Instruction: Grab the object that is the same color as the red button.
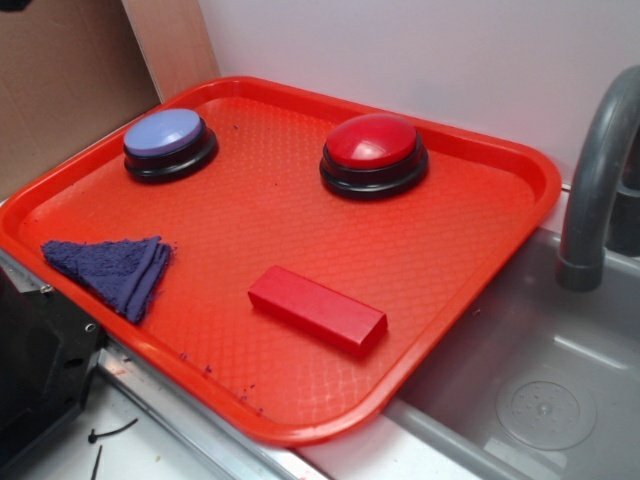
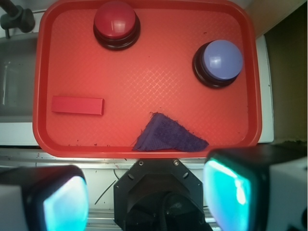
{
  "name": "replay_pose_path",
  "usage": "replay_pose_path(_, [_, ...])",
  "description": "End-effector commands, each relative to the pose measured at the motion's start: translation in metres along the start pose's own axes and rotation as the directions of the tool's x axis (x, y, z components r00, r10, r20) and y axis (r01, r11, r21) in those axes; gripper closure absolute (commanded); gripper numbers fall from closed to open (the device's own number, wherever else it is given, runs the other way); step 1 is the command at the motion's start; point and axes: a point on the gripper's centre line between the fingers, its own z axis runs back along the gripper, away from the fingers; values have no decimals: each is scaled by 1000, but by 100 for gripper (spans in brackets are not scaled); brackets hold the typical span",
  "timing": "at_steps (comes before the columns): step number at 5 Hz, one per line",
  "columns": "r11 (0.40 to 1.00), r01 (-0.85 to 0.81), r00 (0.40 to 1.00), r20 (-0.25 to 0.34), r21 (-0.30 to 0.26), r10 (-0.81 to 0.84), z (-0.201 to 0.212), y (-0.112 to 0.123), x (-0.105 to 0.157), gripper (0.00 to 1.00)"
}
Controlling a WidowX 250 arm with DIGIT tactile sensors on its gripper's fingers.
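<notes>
Red rectangular block, plain, long and flat like a small brick, lies flat on your red textured plastic tray, near its front edge in the exterior view. Well behind it sits the glossy red dome button on a black round base. A lavender-blue dome button on a black base and a folded dark blue cloth share the tray. Your hand hovers off the tray edge, fingers spread wide, holding nothing. A grey faucet stands over the sink beside the tray.
</notes>
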Motion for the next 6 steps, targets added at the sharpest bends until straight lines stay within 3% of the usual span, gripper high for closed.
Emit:
replay_pose_path(1, [1000,0,1000,0,0,0,0,0,0,0])
replay_pose_path(2, [984,177,984,32,15,-178,-9,-6,10,0])
replay_pose_path(3, [899,424,904,4,111,-427,-23,-21,31,0])
replay_pose_path(4, [770,631,771,38,92,-636,-40,-44,49,0])
replay_pose_path(6, [394,919,383,209,10,-900,-71,-81,45,0])
